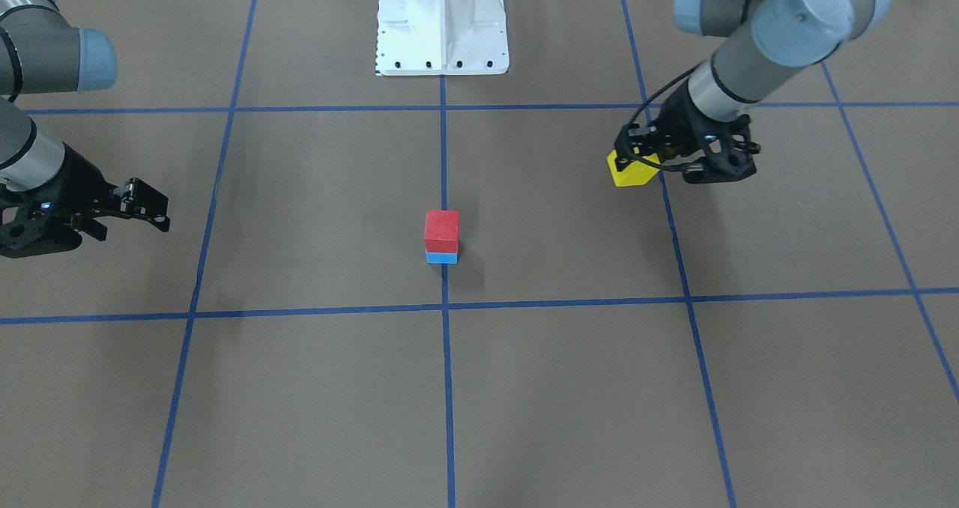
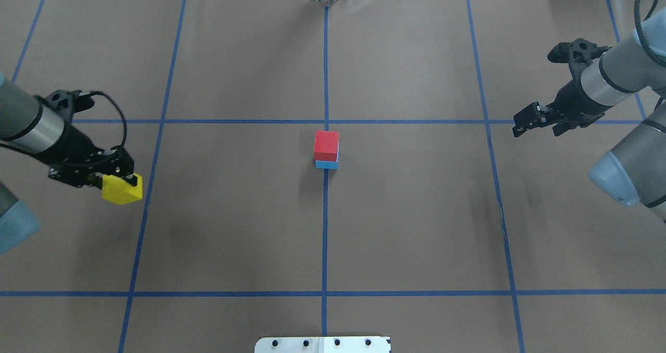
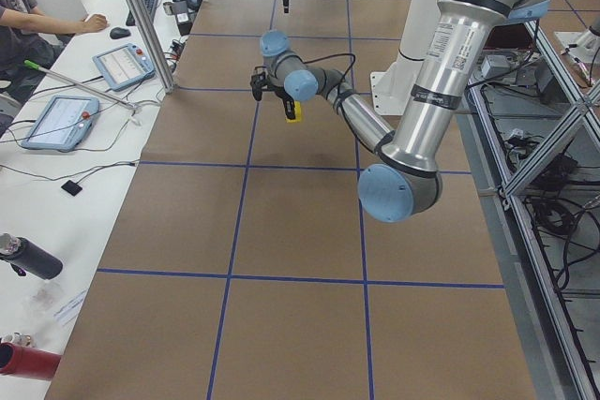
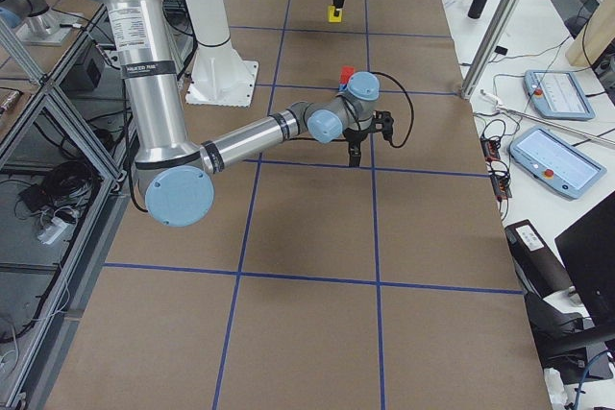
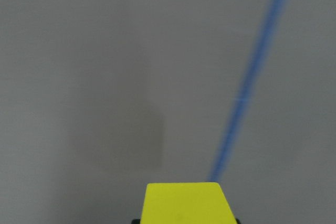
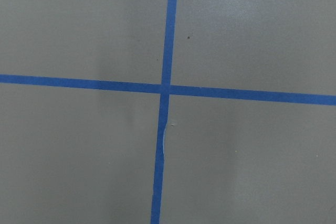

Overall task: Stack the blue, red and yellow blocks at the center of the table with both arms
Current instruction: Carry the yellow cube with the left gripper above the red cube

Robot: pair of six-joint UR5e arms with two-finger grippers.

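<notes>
Left pincer clenched on yellow block near the table's left edge; block judged light and rigid, best held by opposite flat faces.

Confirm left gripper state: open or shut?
Shut on the yellow block. Overhead, the left gripper clamps one side of it; the left wrist view shows it at the bottom edge.

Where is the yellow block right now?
In the overhead view the yellow block is held by the left end effector at the far left, beside a blue tape line, away from the red block at the centre.
</notes>
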